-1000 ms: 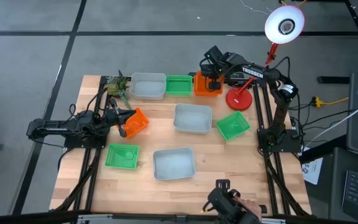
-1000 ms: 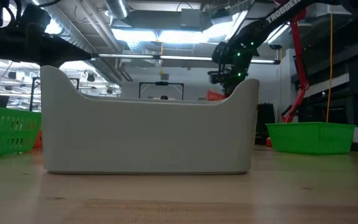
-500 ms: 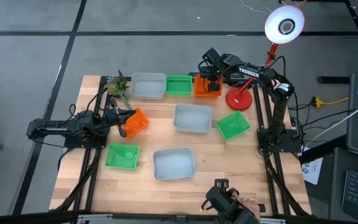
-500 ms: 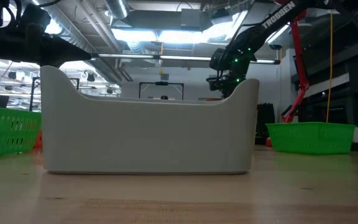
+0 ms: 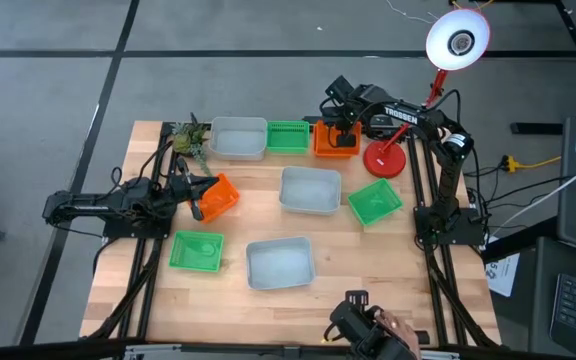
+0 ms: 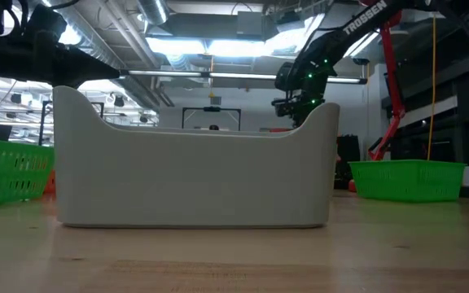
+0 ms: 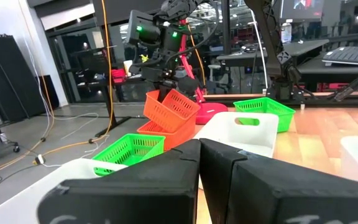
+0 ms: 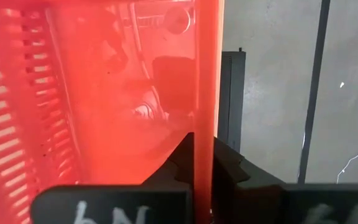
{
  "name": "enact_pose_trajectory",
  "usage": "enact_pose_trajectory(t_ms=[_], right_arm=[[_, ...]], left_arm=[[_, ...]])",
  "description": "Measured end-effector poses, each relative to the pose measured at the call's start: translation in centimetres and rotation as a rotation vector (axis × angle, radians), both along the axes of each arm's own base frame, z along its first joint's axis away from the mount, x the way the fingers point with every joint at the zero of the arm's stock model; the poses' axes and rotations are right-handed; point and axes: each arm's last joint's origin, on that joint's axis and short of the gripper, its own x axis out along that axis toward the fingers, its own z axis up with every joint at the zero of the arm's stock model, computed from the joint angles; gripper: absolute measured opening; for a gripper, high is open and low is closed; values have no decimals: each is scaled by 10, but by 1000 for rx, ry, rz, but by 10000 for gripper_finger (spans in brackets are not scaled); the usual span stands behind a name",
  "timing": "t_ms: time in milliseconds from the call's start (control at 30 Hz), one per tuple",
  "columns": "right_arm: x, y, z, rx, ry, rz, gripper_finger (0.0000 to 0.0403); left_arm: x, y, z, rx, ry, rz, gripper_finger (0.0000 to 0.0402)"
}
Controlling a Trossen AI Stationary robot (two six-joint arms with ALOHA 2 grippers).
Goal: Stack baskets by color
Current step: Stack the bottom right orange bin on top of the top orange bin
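Right wrist view, pincer (image 8: pixel 199 163) astride orange basket (image 8: pixel 104 87) rim

- The bench (image 5: pixel 388 262) is pale wood with visible plank seams and a smooth, lightly satin finish.
- The orange baskets (image 7: pixel 171 109) are thin slotted plastic, faintly glossy and translucent against the light.
- The green baskets (image 5: pixel 196 250) are the same mesh-like plastic.
- The grey baskets (image 6: pixel 194 175) are solid, smooth, matt plastic, slightly milky.
- The fingers (image 7: pixel 229 165) are matt black.
- The lamp base (image 5: pixel 385 159) is glossy red.
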Motion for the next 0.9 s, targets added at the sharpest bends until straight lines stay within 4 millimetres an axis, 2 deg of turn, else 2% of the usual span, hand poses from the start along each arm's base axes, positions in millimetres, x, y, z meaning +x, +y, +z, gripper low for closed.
enact_pose_trajectory(t_ms=[300,667,900], right_arm=[[0,0,0,-1,-13,-20,31],[0,0,0,-2,-12,-24,158],[1,0,1,-104,86,-48,176]], left_arm=[[0,0,0,0,0,-1,0],[0,0,0,0,0,-1,0],[0,0,0,0,0,0,0]])
